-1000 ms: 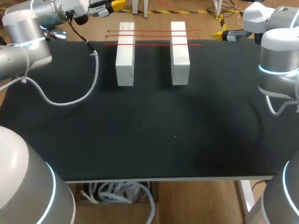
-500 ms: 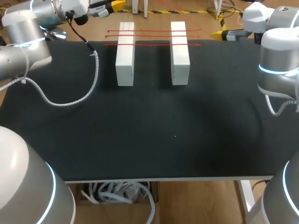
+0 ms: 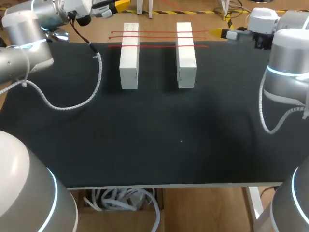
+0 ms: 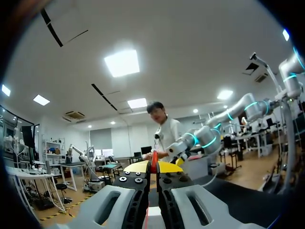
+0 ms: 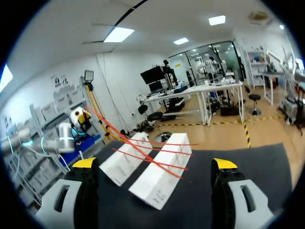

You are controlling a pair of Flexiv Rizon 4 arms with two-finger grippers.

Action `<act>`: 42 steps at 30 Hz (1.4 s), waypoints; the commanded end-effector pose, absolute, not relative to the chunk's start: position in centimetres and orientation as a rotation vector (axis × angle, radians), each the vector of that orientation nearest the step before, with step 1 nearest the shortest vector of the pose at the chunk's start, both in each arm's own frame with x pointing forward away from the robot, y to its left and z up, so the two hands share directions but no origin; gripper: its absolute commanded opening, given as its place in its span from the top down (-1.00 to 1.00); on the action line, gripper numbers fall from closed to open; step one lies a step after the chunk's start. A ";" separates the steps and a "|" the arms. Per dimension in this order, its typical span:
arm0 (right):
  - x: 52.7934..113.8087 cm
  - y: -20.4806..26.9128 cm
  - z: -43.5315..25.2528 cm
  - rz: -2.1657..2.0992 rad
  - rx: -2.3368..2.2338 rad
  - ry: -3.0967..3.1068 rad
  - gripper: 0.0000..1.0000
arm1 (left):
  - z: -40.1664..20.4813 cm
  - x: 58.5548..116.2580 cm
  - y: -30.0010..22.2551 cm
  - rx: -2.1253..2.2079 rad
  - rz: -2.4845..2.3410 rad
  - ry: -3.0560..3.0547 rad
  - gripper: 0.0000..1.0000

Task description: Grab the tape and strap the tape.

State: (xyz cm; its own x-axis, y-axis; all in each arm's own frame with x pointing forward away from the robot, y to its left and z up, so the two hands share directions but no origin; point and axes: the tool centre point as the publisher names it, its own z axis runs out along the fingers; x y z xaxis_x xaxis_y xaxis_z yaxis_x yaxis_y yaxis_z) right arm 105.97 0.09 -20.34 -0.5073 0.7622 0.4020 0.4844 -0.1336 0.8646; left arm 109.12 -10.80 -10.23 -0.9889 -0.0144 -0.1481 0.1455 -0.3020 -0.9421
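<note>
head view: three strands of red tape (image 3: 157,34) lie across two white blocks (image 3: 129,55) at the upper middle of the black table (image 3: 159,145). my left gripper (image 3: 118,5) sits at the upper left, my right gripper (image 3: 218,33) at the upper right.
left wrist view: my left fingers are pressed together on a red strip (image 4: 154,161), seemingly the tape.
right wrist view: my right fingers stand wide apart, holding nothing, with the taped blocks ahead between them.

Black table (image 3: 183,159), two white blocks (image 3: 129,58) apart near far edge, coiled white cable (image 3: 72,104) at left
</note>
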 end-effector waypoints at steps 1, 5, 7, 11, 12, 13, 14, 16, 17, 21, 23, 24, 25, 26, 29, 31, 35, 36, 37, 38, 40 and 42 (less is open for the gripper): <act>104.7 0.4 -19.9 2.349 2.297 1.186 -1.00 | -10.1 108.9 -10.8 0.164 -2.447 1.796 1.00; 104.7 0.4 -19.9 2.349 2.297 1.186 -1.00 | -10.1 108.9 -10.8 0.164 -2.447 1.796 1.00; 104.7 0.4 -19.9 2.349 2.297 1.186 -1.00 | -10.1 108.9 -10.8 0.164 -2.447 1.796 1.00; 104.7 0.4 -19.9 2.349 2.297 1.186 -1.00 | -10.1 108.9 -10.8 0.164 -2.447 1.796 1.00; 104.7 0.4 -19.9 2.349 2.297 1.186 -1.00 | -10.1 108.9 -10.8 0.164 -2.447 1.796 1.00; 104.7 0.4 -19.9 2.349 2.297 1.186 -1.00 | -10.1 108.9 -10.8 0.164 -2.447 1.796 1.00; 104.4 1.1 -19.8 2.394 2.406 0.979 -1.00 | -10.1 108.9 -10.8 0.164 -2.447 1.796 1.00; 104.0 2.2 -19.8 2.450 2.560 0.584 -1.00 | -10.1 108.9 -10.8 0.164 -2.447 1.796 1.00; 103.9 2.7 -19.8 2.479 2.608 0.381 -1.00 | -10.1 108.9 -10.8 0.164 -2.447 1.796 1.00; 102.8 4.4 -19.9 2.481 2.716 -0.120 -1.00 | -10.1 108.9 -10.8 0.164 -2.447 1.796 1.00; 102.6 4.6 -19.8 2.529 2.633 -0.317 -1.00 | -10.1 108.9 -10.8 0.164 -2.447 1.796 1.00; 102.6 4.5 -19.7 2.528 2.599 -0.416 -1.00 | -10.1 108.9 -10.8 0.164 -2.447 1.796 1.00; 102.7 4.3 -19.8 2.496 2.575 -0.530 -1.00 | -10.1 108.9 -10.8 0.164 -2.447 1.796 1.00; 102.8 4.0 -20.1 2.488 2.537 -0.605 -1.00 | -10.1 108.9 -10.8 0.164 -2.447 1.796 1.00; 103.4 3.2 -20.7 2.459 2.439 -0.775 -1.00 | -10.1 108.9 -10.8 0.164 -2.447 1.796 1.00; 103.9 2.6 -21.1 2.447 2.374 -0.853 -1.00 | -10.1 108.9 -10.8 0.164 -2.447 1.796 1.00; 104.6 2.2 -21.8 2.402 2.316 -0.977 -1.00 | -10.1 108.9 -10.8 0.164 -2.447 1.796 1.00; 104.8 2.3 -21.9 2.407 2.301 -0.989 -1.00 | -10.1 108.9 -10.8 0.164 -2.447 1.796 1.00; 105.2 2.5 -22.0 2.397 2.279 -1.027 -1.00 | -10.1 108.9 -10.8 0.164 -2.447 1.796 1.00; 105.5 2.7 -22.1 2.379 2.265 -1.057 -1.00 | -10.1 108.9 -10.8 0.164 -2.447 1.796 1.00; 106.0 3.1 -21.9 2.382 2.244 -1.084 -1.00 | -10.1 108.9 -10.8 0.164 -2.447 1.796 1.00; 106.4 3.5 -21.6 2.363 2.230 -1.107 -1.00 | -10.1 108.9 -10.8 0.164 -2.447 1.796 1.00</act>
